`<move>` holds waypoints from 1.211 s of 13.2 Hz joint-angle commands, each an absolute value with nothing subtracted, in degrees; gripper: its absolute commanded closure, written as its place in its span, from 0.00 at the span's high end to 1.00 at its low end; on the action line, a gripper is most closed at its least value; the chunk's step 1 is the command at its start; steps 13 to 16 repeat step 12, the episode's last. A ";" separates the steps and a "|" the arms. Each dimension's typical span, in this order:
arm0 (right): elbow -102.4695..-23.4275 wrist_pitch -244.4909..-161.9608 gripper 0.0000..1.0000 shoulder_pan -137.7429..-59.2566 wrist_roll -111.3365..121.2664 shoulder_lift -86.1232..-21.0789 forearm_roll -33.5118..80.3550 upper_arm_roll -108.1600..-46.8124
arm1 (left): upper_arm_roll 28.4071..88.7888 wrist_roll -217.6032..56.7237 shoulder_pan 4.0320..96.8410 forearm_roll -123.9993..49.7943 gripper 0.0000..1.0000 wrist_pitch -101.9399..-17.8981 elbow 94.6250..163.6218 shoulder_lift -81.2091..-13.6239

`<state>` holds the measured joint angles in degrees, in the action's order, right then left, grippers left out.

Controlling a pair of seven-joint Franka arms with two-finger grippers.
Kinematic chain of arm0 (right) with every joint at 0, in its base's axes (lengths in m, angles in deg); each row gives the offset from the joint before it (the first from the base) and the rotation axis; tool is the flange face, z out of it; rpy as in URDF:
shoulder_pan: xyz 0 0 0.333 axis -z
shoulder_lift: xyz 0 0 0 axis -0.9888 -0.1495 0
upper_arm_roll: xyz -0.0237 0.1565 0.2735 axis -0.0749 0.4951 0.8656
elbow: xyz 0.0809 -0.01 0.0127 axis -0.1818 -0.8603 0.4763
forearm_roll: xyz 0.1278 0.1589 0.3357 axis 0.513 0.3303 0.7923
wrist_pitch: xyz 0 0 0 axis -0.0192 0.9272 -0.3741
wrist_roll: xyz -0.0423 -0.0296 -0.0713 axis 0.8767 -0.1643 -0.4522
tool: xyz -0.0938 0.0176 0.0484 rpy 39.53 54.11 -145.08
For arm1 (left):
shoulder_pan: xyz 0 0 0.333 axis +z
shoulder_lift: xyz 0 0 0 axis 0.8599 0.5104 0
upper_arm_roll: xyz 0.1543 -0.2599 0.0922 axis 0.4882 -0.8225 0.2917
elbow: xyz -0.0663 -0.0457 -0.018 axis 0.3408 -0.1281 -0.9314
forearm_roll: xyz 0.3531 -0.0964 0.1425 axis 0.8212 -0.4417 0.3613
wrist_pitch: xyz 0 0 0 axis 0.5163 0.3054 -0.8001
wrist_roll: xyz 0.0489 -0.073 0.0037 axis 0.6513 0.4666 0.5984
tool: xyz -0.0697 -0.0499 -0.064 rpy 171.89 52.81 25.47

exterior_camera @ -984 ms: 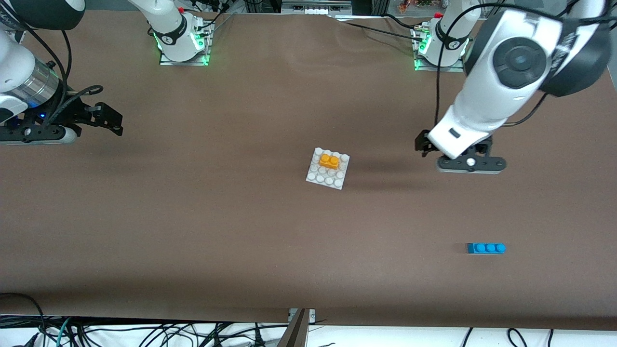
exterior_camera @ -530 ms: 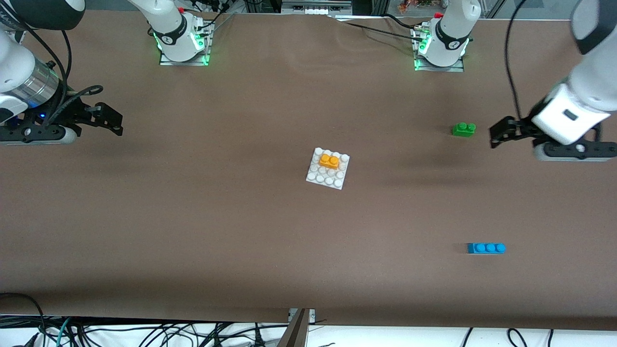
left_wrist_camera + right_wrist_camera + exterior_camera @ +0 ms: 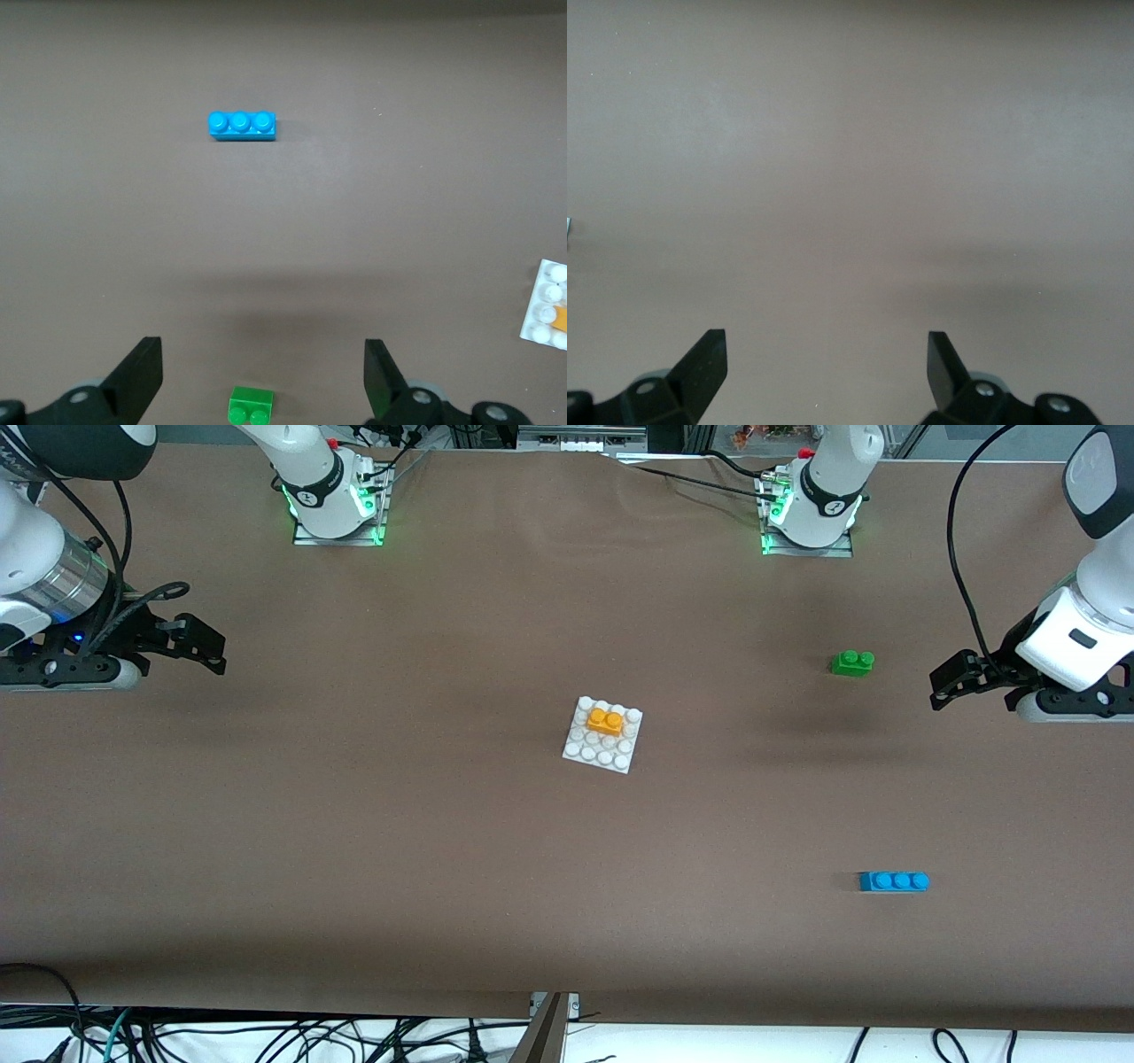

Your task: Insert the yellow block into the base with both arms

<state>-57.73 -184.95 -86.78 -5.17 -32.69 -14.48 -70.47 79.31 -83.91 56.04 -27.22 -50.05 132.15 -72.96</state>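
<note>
1. The yellow block [image 3: 605, 720] sits pressed onto the base [image 3: 603, 735] at mid-table, on the rows farther from the front camera, well apart from both grippers.
2. The left gripper [image 3: 262, 386] hangs over the left arm's end of the table, fingers spread wide and empty, near the green two-stud brick [image 3: 852, 662].
3. The right gripper [image 3: 827, 370] waits over the right arm's end, wide open and empty.
4. The blue three-stud brick [image 3: 893, 881] lies nearer the front camera.
5. The left wrist view cuts off the base, showing only one whole side.
</note>
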 commanded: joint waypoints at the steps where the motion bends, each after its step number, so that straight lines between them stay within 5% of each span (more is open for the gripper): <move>1: -56.48 -184.90 1.00 -86.15 -4.46 -33.21 -14.57 -69.93 | 79.03 -85.22 57.03 -28.02 1.00 -47.20 132.44 -74.63; 16: -56.48 -184.99 1.00 -86.06 -4.29 -33.21 -14.83 -69.93 | 77.28 -85.57 58.52 -28.20 1.00 -44.62 130.75 -73.30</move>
